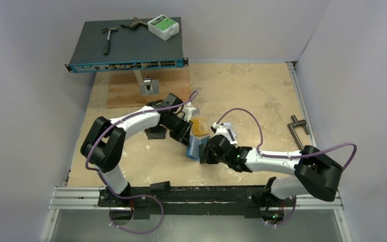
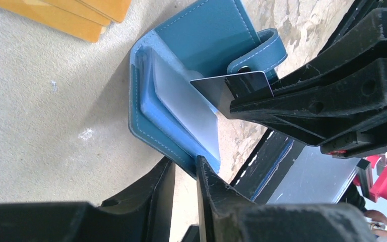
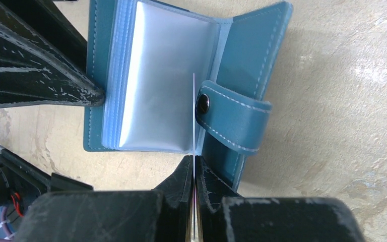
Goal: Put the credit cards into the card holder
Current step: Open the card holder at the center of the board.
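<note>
Card holder (image 1: 196,147) was open at approx. mid-table (image 1: 262,96), btwn the two grippers. Teal covers were spread, clear pocket (image 3: 153,75) stack exposed, snap strap (image 3: 232,118) folded over the inner cover. Flat or tilted up: cannot tell.

Silver card (image 2: 232,83) stood edge-on over the holder, leading end at the pocket edge adj. to the strap stud. Whether it had entered a pocket: cannot tell.

Right gripper (image 3: 194,169), at the holder's right side, had its fingers pressed together on the card's rear end.

Left gripper (image 2: 184,161) sat at the holder's left cover, fingers narrowly spread w/ the cover edge btwn them. One fingertip (image 3: 80,91) touched the cover. Firm clamp or not: cannot tell.

Orange-gold cards (image 1: 199,126) lay stacked flat just beyond the holder's far side, not touching it. Black folded object (image 1: 155,132) lay farther left of the holder, past the left gripper.
</note>
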Robot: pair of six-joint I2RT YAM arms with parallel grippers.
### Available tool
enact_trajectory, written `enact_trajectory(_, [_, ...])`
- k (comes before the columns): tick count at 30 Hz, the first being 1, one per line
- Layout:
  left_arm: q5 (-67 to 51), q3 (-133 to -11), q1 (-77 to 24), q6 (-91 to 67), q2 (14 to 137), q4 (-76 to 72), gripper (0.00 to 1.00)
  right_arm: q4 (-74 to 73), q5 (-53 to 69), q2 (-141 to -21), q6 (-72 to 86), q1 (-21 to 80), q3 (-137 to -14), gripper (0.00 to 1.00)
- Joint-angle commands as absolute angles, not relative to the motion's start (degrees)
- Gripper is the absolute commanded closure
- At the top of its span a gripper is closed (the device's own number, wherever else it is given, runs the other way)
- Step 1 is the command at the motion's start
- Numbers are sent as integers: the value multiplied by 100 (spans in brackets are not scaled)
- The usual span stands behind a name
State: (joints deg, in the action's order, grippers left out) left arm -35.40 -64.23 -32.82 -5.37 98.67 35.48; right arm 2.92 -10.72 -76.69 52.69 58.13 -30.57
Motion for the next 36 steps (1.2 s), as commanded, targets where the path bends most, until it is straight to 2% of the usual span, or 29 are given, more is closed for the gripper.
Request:
enact_trajectory(1, [-3817, -6666, -3291, -562, 9809, 3484, 84, 547, -1050, -7633, 5367, 5836, -2956, 100])
enact_trajectory(3, [-3807, -6736, -3309, -562, 9820, 3481, 91, 615, -1034, -7637, 5394, 5831, -2892, 100])
enact_trajectory(7, [-3753, -6913, -3403, -562, 9947, 3487, 94, 676, -1013, -7657, 5446, 5826, -2807, 100])
enact_trajectory(9, [-3701, -6978, -3474, -562, 9998, 3486, 100, 713, -1011, -7652, 5470, 5827, -2752, 100])
enact_trajectory(13, [-3518, -7099, -3611, -569, 10085, 3497, 100, 877, -953, -7638, 5539, 5806, -2579, 100])
enact_trajectory(16, [-3382, -7206, -3700, -597, 10209, 3525, 95, 1071, -826, -7672, 5570, 5735, -2447, 100])
enact_trajectory(19, [-3196, -7339, -3806, -502, 10339, 3632, 100, 1257, -662, -7626, 5620, 5577, -2236, 100])
enact_trajectory(26, [-2489, -7555, -3828, -27, 10310, 4206, 100, 633, -817, -6498, 5584, 5241, -1921, 100])
enact_trajectory(31, [-2177, -7947, -3873, 356, 10071, 4718, 100, 69, -1049, -5822, 5423, 5101, -2133, 100])
enact_trajectory(36, [-1668, -8380, -4143, 816, 9760, 5198, 100, 80, -1060, -5869, 5310, 5089, -2512, 100])
